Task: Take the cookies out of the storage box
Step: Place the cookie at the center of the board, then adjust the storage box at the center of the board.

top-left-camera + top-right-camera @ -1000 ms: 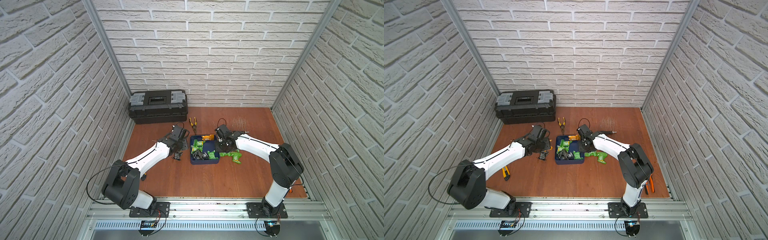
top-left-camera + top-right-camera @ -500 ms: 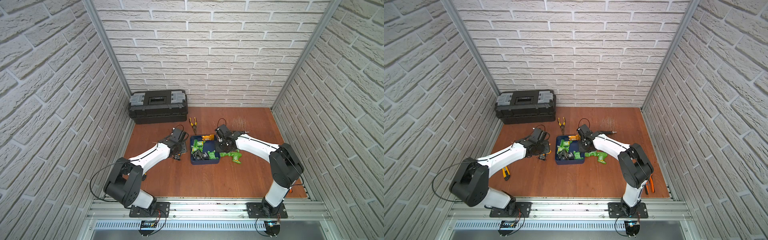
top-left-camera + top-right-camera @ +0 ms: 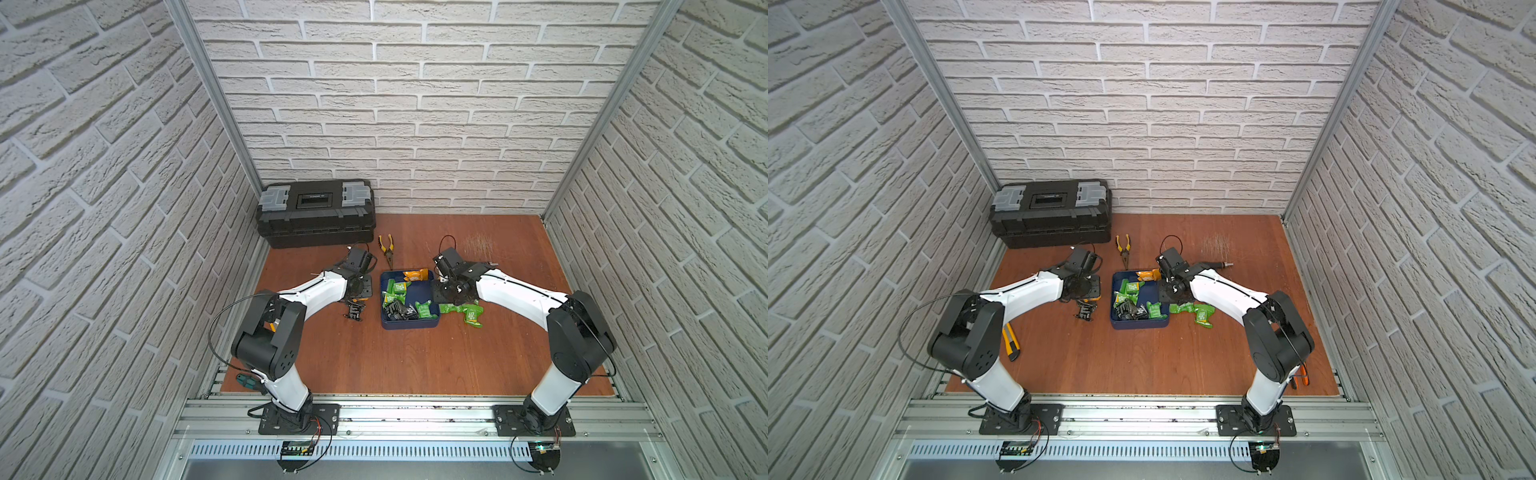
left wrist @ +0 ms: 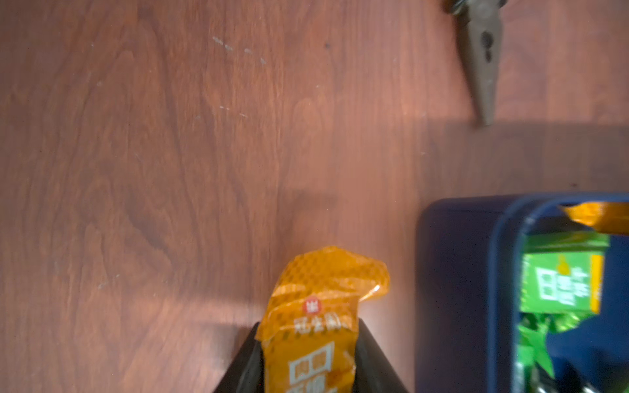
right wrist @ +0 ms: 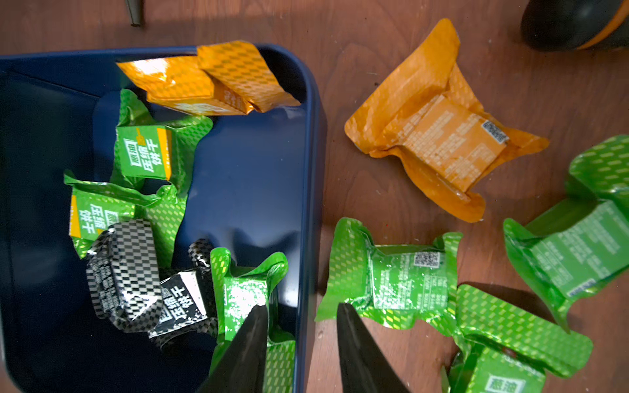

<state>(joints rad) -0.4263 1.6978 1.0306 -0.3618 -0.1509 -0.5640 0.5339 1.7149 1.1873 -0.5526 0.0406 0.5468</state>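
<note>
Straddling the right wall of the shallow navy blue plastic storage box point(image 5: 311, 170), the right gripper point(image 5: 301, 308) is seen with jaws apart and empty; a crinkly green foil cookie packet point(image 5: 245, 292) lies just under its inner finger, inside the box, nearest this arm. A crinkly orange foil cookie packet point(image 4: 326, 289) is clamped in the left gripper point(image 4: 309, 343) over bare brown wooden tabletop point(image 4: 170, 136), just beside the box. White brick-patterned walls point(image 3: 415, 124) enclose the cell.

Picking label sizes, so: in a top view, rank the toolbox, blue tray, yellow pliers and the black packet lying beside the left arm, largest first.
1. toolbox
2. blue tray
3. yellow pliers and black packet: the pliers look longer, the packet wider; too alike to rank.
</note>
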